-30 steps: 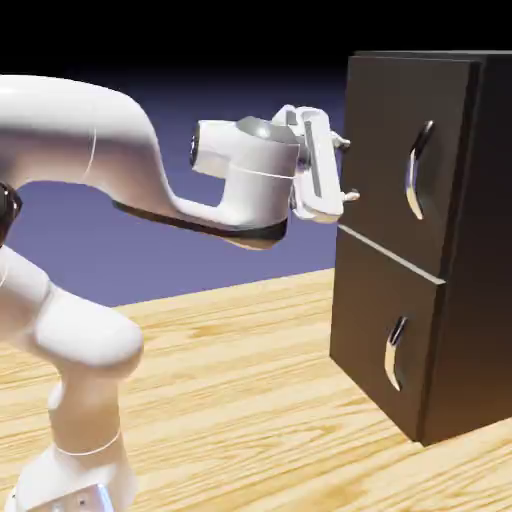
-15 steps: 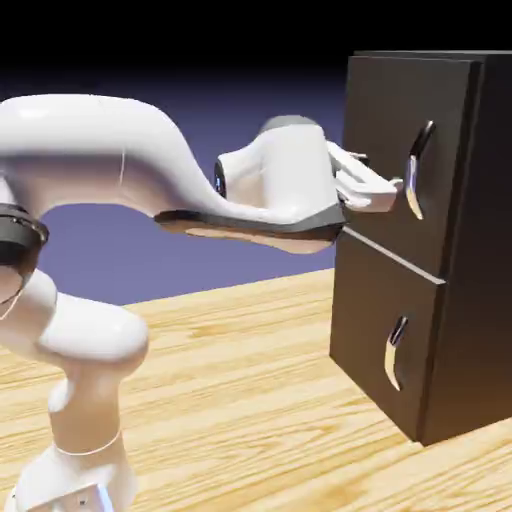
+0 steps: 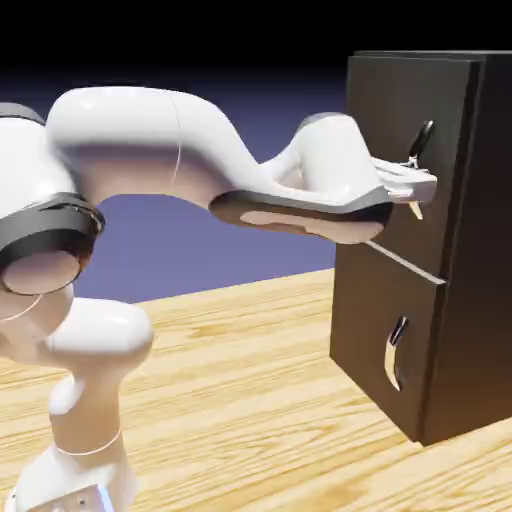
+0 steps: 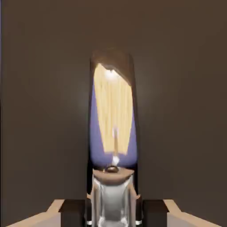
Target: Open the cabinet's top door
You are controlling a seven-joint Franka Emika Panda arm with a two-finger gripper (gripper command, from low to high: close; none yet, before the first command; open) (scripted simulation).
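Gripping: claw (image 3: 418,185) clamped on the long silver handle (image 4: 113,119) of the top door (image 3: 385,150), fingers (image 4: 91,208) pressed to either side of the bar in the hand view.
Location: cabinet (image 3: 470,330) standing at the table's (image 3: 220,400) right edge, top door filling its upper front, shorter panel (image 3: 370,340) beneath.
Progress: reach and grasp look done; door flush with the cabinet face, no gap showing.
Remaining: by judgement, the whole pull outward on the handle.
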